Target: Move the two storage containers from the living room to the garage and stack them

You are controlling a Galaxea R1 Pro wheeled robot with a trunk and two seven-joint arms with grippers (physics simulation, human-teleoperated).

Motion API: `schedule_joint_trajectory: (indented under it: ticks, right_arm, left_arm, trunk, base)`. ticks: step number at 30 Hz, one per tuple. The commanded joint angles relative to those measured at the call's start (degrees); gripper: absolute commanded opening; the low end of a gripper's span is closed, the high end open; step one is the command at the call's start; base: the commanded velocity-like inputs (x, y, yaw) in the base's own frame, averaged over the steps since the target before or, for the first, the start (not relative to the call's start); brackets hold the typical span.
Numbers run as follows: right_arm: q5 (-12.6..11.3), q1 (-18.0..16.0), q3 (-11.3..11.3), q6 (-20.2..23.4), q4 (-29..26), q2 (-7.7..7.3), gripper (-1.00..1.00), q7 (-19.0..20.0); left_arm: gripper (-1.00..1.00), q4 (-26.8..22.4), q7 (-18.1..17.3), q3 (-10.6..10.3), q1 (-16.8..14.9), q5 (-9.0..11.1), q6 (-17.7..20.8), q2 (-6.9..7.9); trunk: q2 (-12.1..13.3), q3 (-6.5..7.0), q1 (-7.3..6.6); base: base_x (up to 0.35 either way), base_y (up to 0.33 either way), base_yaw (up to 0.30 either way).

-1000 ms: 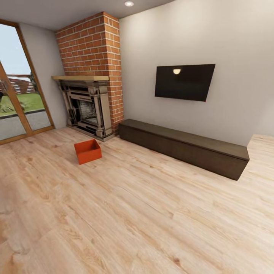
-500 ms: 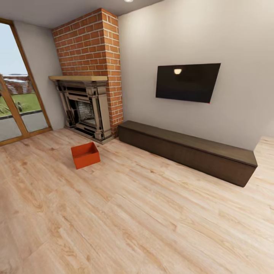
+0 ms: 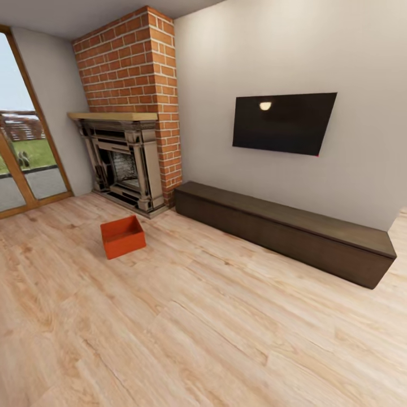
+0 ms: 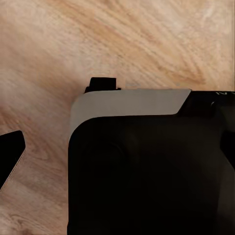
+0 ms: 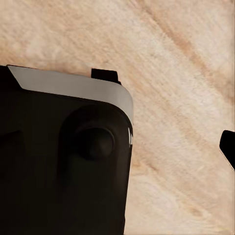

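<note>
Left of centre, one orange storage container (image 3: 122, 236) sits on the wood floor (image 3: 203, 328) before the fireplace (image 3: 121, 161); either gripper's state cannot be told.

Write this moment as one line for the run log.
place: living room | seen: one storage container on wood floor near fireplace | grippers: state unclear | carried: nothing seen | phase: approaching
</note>
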Motion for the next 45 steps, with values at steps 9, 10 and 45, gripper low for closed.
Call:
schedule_joint_trajectory:
  ticks: [9, 10, 45]
  right_arm:
    - [-0.43, -0.06, 0.48, -0.38, 0.17, -0.14, 1.0, -0.05]
    - [-0.42, -0.06, 0.48, -0.38, 0.17, -0.15, 1.0, -0.05]
    - [-0.42, -0.06, 0.48, -0.37, 0.17, -0.12, 1.0, -0.05]
  left_arm:
    - [1.0, 0.06, 0.16, 0.15, -0.04, 0.06, -0.2, -0.01]
    - [1.0, 0.05, 0.14, 0.15, -0.04, 0.05, -0.2, -0.01]
    - [1.0, 0.1, 0.14, 0.15, -0.04, 0.04, -0.2, -0.03]
  trunk:
    - [-0.02, -0.05, 0.03]
    - [-0.02, -0.05, 0.03]
    - [-0.02, -0.05, 0.03]
  base:
    - [0.323, 0.0, 0.132]
    - [0.322, 0.0, 0.255]
    - [0.323, 0.0, 0.262]
